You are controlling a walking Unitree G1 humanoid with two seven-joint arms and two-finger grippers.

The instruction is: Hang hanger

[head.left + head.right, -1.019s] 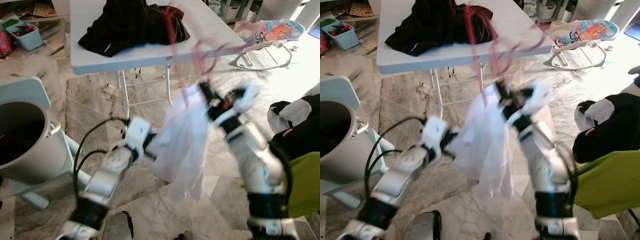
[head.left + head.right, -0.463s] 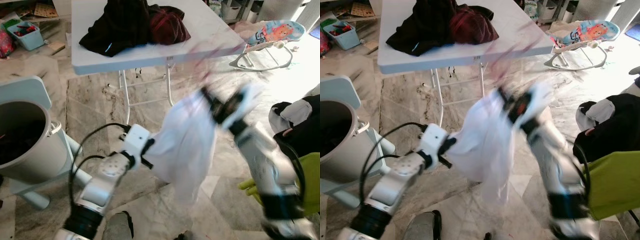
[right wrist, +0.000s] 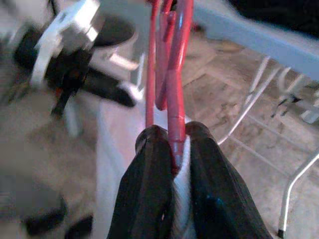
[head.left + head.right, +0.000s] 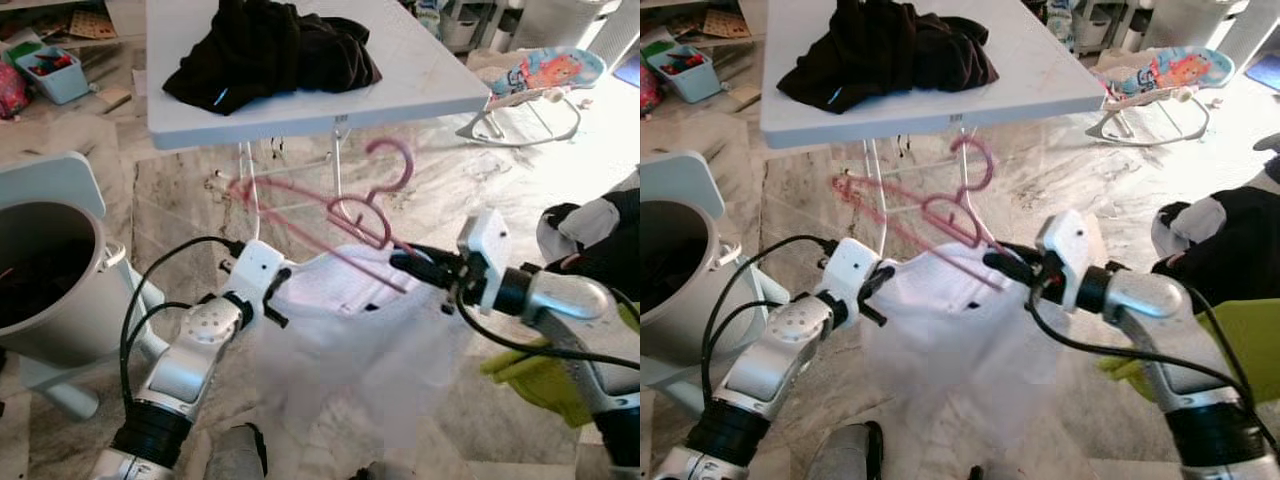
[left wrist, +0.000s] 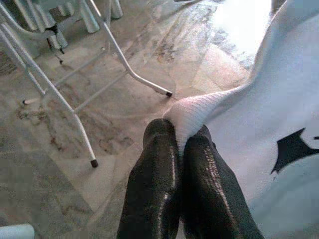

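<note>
One pink hanger [image 4: 335,215] floats above the floor in front of the white folding table [image 4: 430,75], held between the two arms with one white shirt [image 4: 350,340] spread beneath it. The right gripper [image 3: 172,144] is clamped tight on the hanger's bar together with a fold of the shirt's ribbed edge — the fingers [image 3: 144,199] press from both sides with no gap. The left gripper [image 5: 180,142] is pinched closed on the other ribbed edge of the shirt, its two fingers touching around the cloth. A black mark shows on the white fabric in the left wrist view; it cannot be read as writing.

On the tabletop, toward its near left corner, lies one heap of dark clothes [image 4: 270,50]. A small sticker sits on the table's near edge, too small to read. One grey bin [image 4: 50,290] stands on a light blue chair at the left, and one baby bouncer [image 4: 535,85] with a cartoon print — no legible words — stands past the table's right edge.
</note>
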